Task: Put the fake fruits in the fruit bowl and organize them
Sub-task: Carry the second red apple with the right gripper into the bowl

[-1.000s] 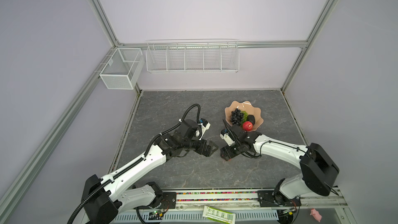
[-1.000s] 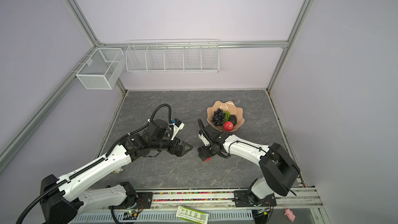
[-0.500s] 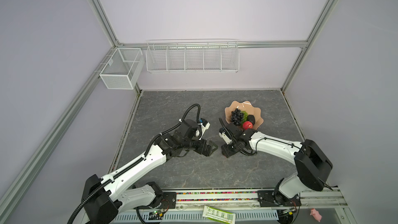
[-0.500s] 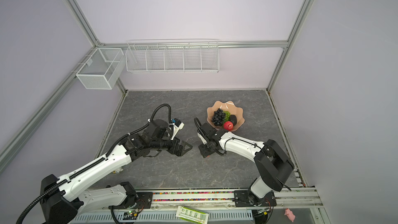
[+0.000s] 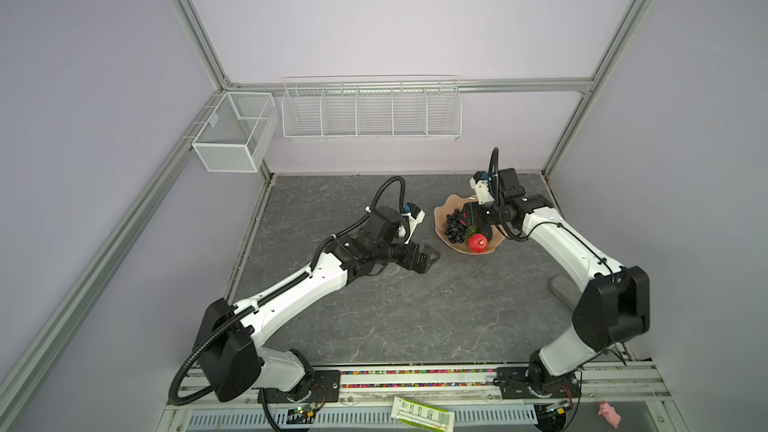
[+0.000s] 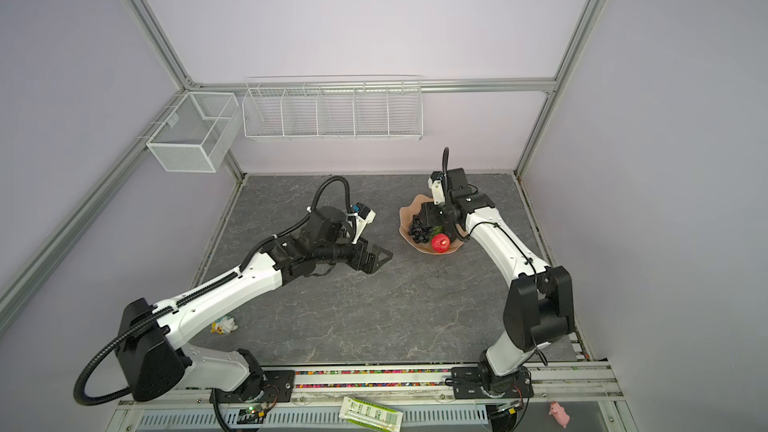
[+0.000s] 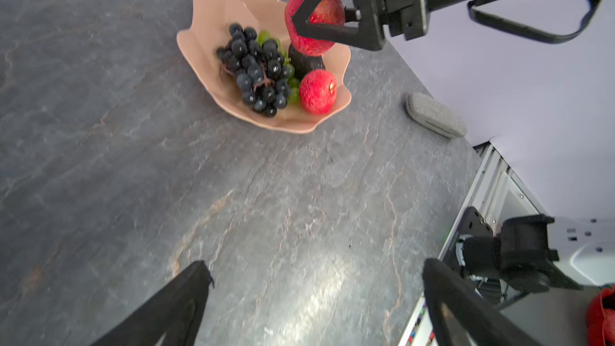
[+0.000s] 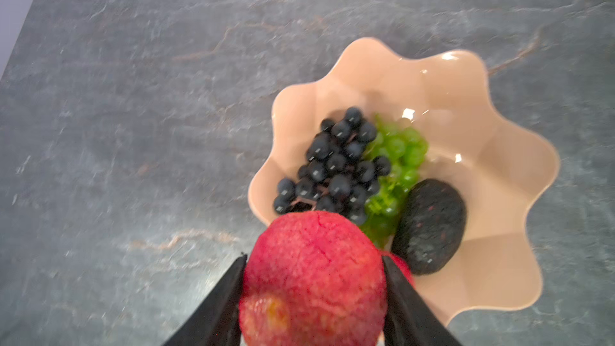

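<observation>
Left fingers [image 5: 432, 258] spread, empty, high over table [image 5: 374, 317]. Right fingers [image 7: 332, 33] clamped on red fruit [image 8: 312, 281], just above bowl [image 8: 499, 101] w/ grapes [image 8: 336, 168], avocado [image 8: 431, 226], 2nd red fruit [image 7: 317, 91]. I'd lower into bare far side and release slow so nothing rolls. 1 s ago right fingers were down at table by left ones; now up over bowl.

Bright, even light; shadows soft. Glare dots the glossy peach scalloped bowl [image 8: 466, 111]; both wrist views look blurred, possibly from motion.
</observation>
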Available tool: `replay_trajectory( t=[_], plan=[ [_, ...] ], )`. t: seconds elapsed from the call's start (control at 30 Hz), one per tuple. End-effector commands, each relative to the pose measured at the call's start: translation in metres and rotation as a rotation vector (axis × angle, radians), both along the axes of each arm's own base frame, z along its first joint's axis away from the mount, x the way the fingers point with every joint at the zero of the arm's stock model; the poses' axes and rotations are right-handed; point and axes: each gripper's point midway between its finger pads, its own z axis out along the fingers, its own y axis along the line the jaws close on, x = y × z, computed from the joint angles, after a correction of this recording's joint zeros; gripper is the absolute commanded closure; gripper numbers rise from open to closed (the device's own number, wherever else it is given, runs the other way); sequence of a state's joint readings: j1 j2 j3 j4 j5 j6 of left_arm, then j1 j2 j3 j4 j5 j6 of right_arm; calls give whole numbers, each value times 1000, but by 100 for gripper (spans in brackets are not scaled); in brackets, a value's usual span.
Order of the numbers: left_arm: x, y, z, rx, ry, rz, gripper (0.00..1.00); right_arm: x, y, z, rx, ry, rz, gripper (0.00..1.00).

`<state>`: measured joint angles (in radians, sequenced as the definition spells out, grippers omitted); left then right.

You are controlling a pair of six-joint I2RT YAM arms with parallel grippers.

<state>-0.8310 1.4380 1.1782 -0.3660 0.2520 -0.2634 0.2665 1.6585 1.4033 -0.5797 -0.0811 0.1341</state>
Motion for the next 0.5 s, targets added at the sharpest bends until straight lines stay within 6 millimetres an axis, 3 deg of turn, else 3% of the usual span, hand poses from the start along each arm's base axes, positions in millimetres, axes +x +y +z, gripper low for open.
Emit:
replay_trajectory(
  t=[0.0, 0.17, 0.27, 0.47],
  plan=[
    [24, -15, 11, -16, -68, 13, 1, 18, -19, -25, -35, 34, -34, 45],
    [37, -25, -3, 6, -48, 35, 1, 46, -53, -48, -60, 50, -135, 45],
    [38, -27, -6, 6, -44, 31, 1, 57, -62, -59, -96, 45, -148, 45],
    [41, -24, -13, 14, -25, 38, 1, 70, -69, -63, -93, 36, -168, 45]
  ],
)
